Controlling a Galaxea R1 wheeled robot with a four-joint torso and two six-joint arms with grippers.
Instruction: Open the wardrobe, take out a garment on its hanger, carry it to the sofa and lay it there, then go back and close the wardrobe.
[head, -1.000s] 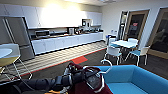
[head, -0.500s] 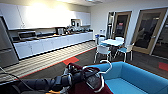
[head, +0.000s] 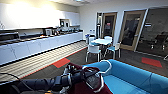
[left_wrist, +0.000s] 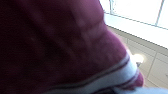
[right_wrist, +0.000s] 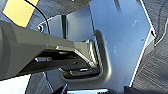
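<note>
Left end effector (head: 86, 75) at sofa (head: 130, 75) edge

Whole view has swung round to the right since a second ago, so that's the camera turning, not the room moving. The long worktop (head: 37, 45) slid off toward the left, the white table (head: 102, 41) and chairs drifted to the middle, and the blue sofa (head: 130, 77) now takes up much more of the lower right.

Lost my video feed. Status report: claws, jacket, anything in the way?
Left claw out front, carrying maroon jacket; fingers not readable. Jacket at near end of blue sofa, not laid yet. White chairs and table beyond, off to the side.
</note>
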